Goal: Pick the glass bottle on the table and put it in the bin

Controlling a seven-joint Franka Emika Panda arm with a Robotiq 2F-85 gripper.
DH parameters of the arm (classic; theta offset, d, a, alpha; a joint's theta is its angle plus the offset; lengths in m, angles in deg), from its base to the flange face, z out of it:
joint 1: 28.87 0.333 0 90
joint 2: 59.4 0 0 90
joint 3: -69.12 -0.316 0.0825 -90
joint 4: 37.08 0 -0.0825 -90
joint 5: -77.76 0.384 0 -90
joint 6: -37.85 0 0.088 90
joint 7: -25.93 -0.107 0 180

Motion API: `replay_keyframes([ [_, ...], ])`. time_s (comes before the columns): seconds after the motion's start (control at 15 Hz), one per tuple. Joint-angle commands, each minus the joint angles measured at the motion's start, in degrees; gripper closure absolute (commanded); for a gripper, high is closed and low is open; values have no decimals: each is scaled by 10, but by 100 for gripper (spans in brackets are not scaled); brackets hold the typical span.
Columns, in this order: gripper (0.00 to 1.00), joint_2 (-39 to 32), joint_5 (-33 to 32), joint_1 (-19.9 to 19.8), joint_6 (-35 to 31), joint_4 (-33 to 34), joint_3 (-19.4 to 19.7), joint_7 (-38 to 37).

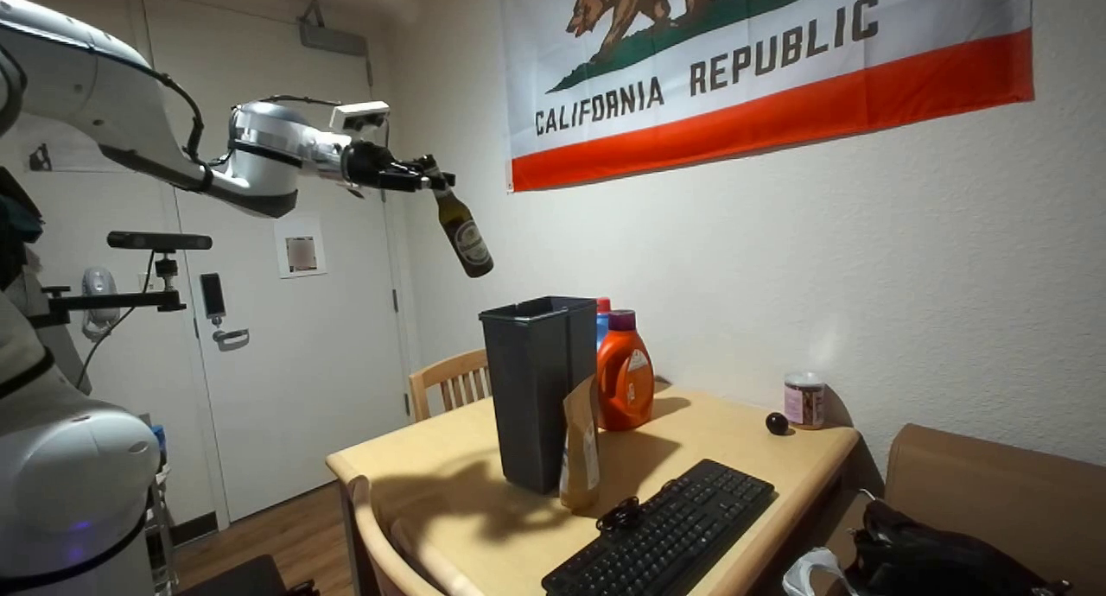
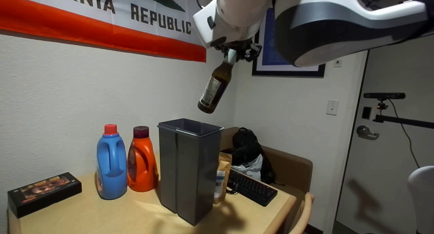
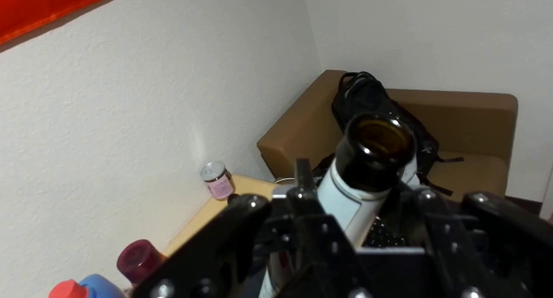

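In an exterior view, we saw the gripper (image 1: pixel 436 180), jaws pinching the bottle (image 1: pixel 465 231) aloft by its neck, likely so its base entered first; rightward and lower, the bin (image 1: pixel 533 397) stood on the table (image 1: pixel 708 416), presumably awaiting it.

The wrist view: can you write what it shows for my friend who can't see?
A robot hand holds a brown bottle by the neck, its open mouth showing. Behind are a jar on a table and a backpack on a brown couch.
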Motion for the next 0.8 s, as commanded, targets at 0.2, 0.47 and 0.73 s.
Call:
replay_keyframes([
  [0.2,90,-3,-15,-30,-3,-18,17,-17],
  [0.47,90,-20,-34,-43,-17,-20,27,-34],
  [0.73,90,-53,-51,-49,-32,-11,29,-50],
])
